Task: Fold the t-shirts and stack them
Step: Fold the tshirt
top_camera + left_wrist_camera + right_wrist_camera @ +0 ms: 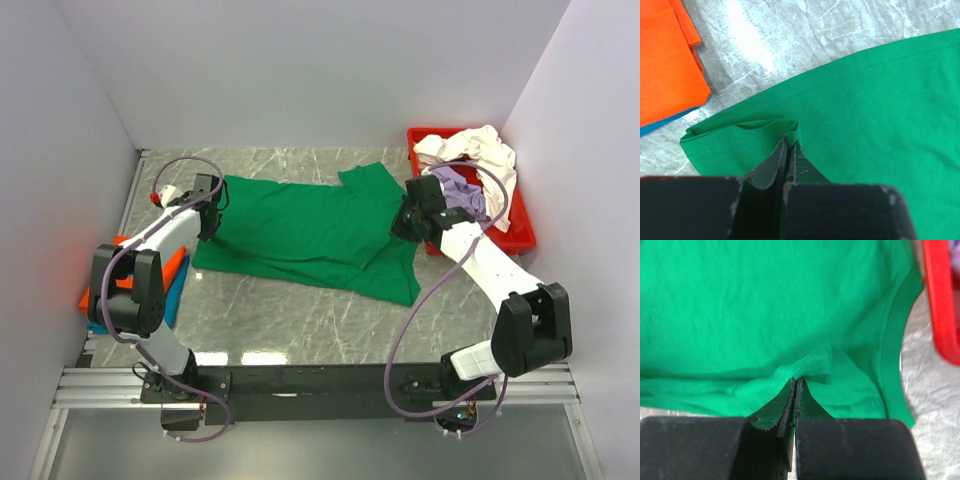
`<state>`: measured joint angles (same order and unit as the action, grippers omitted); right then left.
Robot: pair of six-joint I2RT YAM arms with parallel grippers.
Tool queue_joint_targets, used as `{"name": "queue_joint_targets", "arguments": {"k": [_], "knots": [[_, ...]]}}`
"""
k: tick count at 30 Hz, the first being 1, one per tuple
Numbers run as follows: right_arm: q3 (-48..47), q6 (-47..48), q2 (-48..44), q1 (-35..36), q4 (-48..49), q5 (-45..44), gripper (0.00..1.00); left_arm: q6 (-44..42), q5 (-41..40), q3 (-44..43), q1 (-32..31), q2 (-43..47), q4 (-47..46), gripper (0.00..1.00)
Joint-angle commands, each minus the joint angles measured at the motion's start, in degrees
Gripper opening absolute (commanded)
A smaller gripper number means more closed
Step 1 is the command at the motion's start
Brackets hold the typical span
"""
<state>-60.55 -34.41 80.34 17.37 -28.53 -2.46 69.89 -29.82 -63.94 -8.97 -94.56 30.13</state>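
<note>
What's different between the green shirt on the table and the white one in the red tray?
The green t-shirt lies spread out on the table; the cream-white t-shirt sits crumpled in the red tray. The green one is pinched by the left claw and the right claw; the cream-white one is untouched. Both are plain cloth, neither neatly folded.

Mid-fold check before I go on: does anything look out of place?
Nothing looks damaged. The white shirt spills over the rim of the tray, and the green shirt is bunched where the left gripper and right gripper pinch it.
</note>
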Motion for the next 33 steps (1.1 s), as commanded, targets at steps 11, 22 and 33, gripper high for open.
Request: {"name": "queue_joint_targets", "arguments": {"k": [11, 22, 33], "knots": [[-8.17, 3.3, 6.06, -2.6, 0.76, -2.64, 0.0, 0.25, -0.59, -5.58, 1.24, -3.96, 0.45, 0.01], [-16.43, 6.02, 12.91, -3.48, -0.82, -2.64, 0.0, -0.28, 0.47, -6.72, 1.33, -6.86, -0.16, 0.02], [-20.74, 7.69, 18.36, -3.39, -1.52, -2.37, 0.0, -1.16, 0.73, -6.72, 1.5, -6.86, -0.6, 0.09]]}}
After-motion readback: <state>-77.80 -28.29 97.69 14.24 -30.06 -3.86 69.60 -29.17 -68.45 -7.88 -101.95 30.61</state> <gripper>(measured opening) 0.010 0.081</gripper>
